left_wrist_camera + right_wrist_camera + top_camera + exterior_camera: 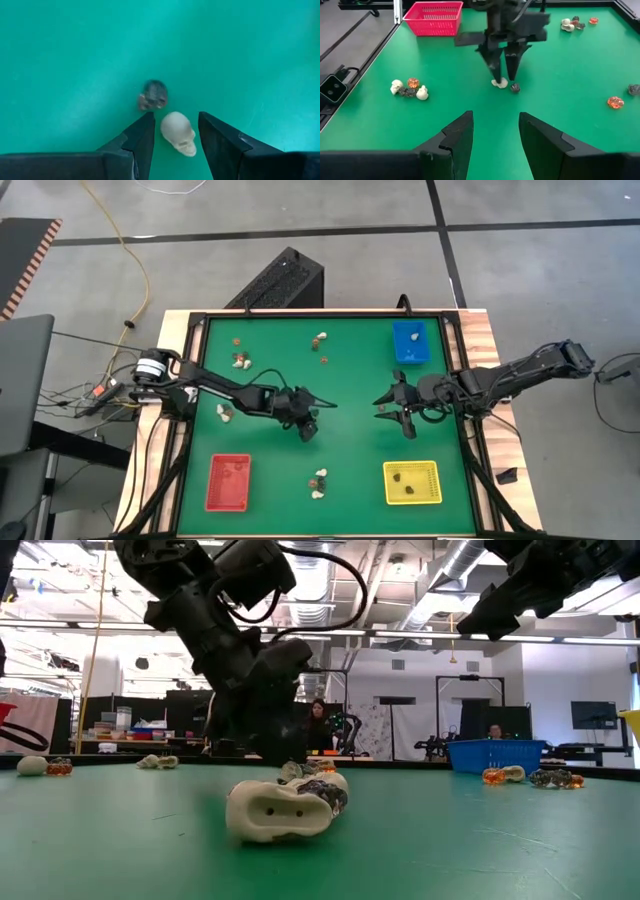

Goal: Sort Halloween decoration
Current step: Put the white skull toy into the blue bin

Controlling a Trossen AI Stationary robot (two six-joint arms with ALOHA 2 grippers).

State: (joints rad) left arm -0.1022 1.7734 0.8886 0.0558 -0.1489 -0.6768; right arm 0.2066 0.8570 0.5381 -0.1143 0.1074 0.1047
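From above, our left gripper (308, 427) sits low over the middle of the green table (350, 390), while the right gripper (398, 412) just waits across from it, empty with its fingers apart. The red tray (228, 482), yellow tray (411, 482) and blue tray (409, 342) are parked at the table's edges, and the trinkets lie in scattered little clumps.

At table height a cream skull (280, 810) lies on its side close to the camera, so it hides what's going on at the left arm's fingertips.

Left wrist cam explains the pose: the fingers straddle the white skull (178, 133), not pinching yet as far as we can tell, with the dark trinket (153, 95) just beyond, kept outside the gap.

Right wrist cam shows the same pair from across the table, fingertips planted around the skull and the dark one beside it.
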